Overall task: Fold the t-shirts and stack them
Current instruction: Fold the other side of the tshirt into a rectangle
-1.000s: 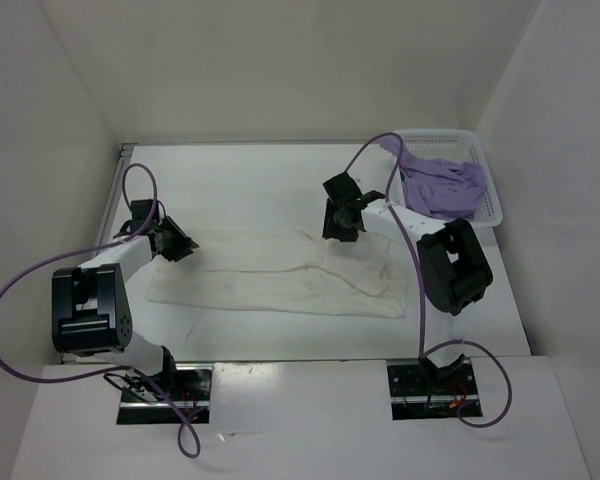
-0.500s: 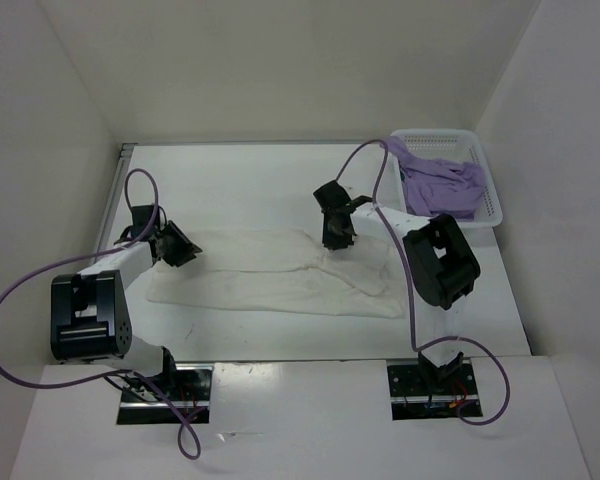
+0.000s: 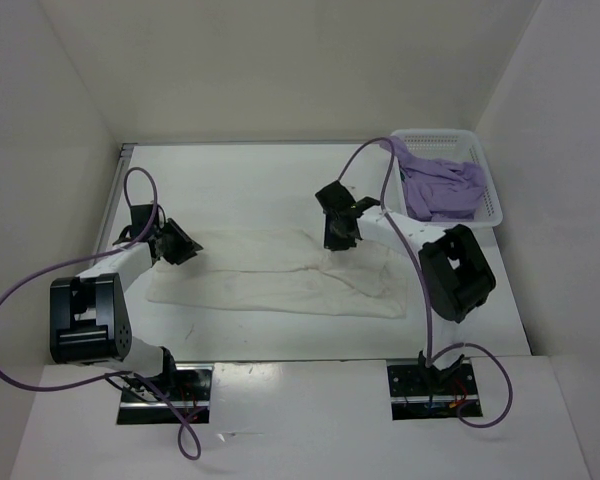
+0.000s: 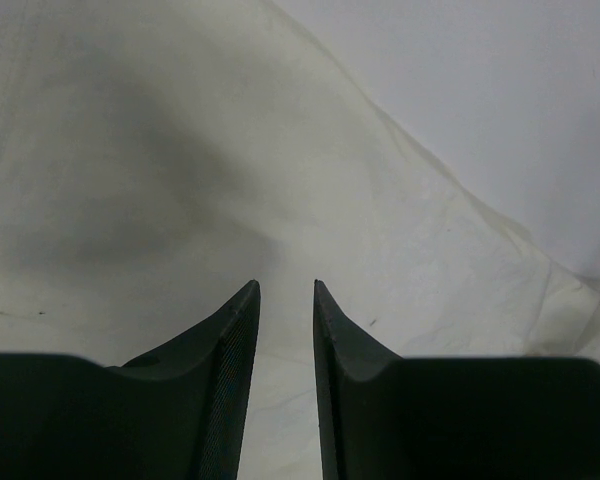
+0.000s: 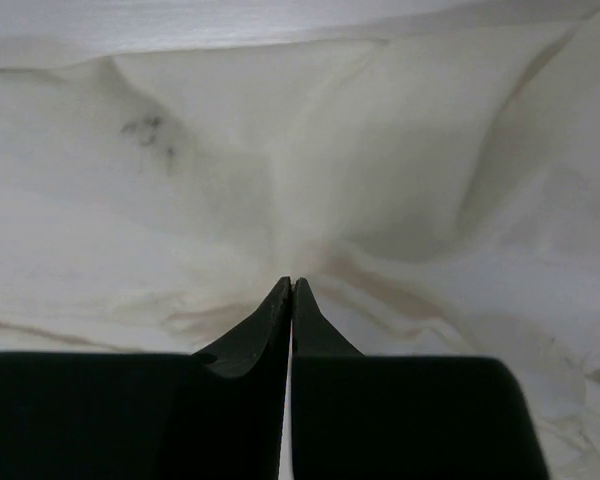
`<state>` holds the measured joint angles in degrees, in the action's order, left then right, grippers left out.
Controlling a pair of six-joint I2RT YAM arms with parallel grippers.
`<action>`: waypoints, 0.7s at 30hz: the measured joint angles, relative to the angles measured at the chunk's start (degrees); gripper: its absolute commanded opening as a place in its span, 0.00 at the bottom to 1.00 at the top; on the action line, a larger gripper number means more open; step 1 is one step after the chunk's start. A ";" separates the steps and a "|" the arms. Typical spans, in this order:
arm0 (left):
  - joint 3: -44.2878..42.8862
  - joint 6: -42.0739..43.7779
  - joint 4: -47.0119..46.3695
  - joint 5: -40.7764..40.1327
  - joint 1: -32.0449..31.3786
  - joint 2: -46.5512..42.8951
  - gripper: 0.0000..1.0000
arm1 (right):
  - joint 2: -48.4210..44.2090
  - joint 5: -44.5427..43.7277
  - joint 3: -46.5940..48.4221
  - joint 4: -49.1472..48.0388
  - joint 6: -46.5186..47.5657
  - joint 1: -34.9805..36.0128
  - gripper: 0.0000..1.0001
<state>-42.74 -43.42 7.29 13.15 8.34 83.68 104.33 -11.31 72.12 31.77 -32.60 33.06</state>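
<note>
Moved: right hand [image 3: 337, 238] has gone from parted to shut at the far edge of the white t-shirt [image 3: 270, 280]; left hand [image 3: 178, 245] has hardly shifted.
Top view: shirt folded into a long strip on the table [image 3: 240, 180], rumpled at its right, hands at its 10 and 1 o'clock, likely to lift for a fold; lavender t-shirt [image 3: 442, 187] lies in the basket [image 3: 435, 133].
Left wrist: jaws narrowly apart, cloth at 12 o'clock; whether any is nipped, I cannot tell.
Right wrist: jaws pressed together, cloth puckering into their tips.
</note>
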 measured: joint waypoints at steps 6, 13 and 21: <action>-0.02 -0.02 -0.07 0.57 0.00 -0.37 0.35 | -9.46 4.35 -5.20 1.62 -3.54 3.48 0.00; -0.07 -0.04 -0.07 1.18 0.00 -0.42 0.38 | -12.07 13.42 -15.04 1.66 -10.32 7.41 0.00; -1.68 -0.26 -0.07 1.42 0.00 -0.44 0.38 | -14.03 21.46 -15.65 1.31 -15.89 10.49 0.29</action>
<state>-44.42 -43.68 7.22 14.57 8.34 83.24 90.30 10.15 56.47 33.08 -48.49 43.55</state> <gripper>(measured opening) 0.379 0.230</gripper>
